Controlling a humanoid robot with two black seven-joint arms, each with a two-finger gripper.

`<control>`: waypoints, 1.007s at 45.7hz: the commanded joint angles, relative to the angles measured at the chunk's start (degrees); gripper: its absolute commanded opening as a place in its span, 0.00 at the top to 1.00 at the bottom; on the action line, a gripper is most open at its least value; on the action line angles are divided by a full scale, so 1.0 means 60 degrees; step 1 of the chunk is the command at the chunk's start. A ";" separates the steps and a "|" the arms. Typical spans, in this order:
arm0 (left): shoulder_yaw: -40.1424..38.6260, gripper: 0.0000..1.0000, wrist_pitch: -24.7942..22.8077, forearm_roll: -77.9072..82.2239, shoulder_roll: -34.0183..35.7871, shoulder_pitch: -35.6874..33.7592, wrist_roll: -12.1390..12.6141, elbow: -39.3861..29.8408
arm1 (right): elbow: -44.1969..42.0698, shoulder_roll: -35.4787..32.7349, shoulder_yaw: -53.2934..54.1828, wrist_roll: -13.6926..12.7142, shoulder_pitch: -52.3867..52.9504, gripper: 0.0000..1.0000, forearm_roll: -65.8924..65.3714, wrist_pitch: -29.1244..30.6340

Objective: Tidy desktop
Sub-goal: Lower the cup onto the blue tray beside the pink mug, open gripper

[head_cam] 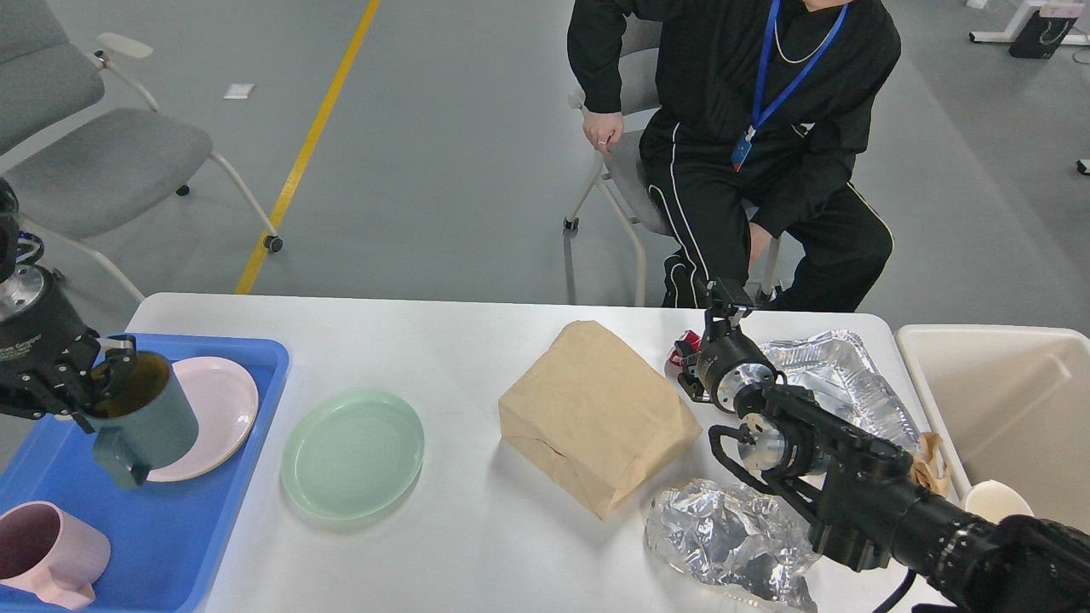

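Head view shows the left gripper (102, 383) clamped on the rim of a grey-green mug (145, 417), held over the blue tray (170, 528) beside a pink plate (217, 404) and pink mug (47, 553). On the desktop (460, 349) a green plate (352, 453), paper bag (596, 417), foil (724, 541) and foil tray (839, 375) remain. The right gripper (724, 298) is open. Tidying looks under halfway.

One head camera is looking forward and down across the desktop (477, 340), close enough that its near edge is running out of frame, while the floor and a seated person (749, 145) are showing beyond its far edge.
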 commanded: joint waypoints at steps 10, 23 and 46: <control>-0.0244 1.00 0.0001 -0.0057 -0.0043 0.2211 -0.0031 0.0959 | 0.0000 0.0000 0.0010 0.0000 0.0000 0.00 0.0000 0.0000; -0.0421 1.00 0.0001 -0.0057 -0.0233 0.3119 -0.0016 0.1794 | 0.0000 0.0000 0.0010 0.0000 0.0000 0.00 0.0000 0.0000; -0.0479 0.99 0.0319 -0.0086 -0.0775 0.3984 -0.0001 0.2732 | 0.0000 0.0000 -0.0004 0.0000 0.0000 0.00 0.0000 0.0000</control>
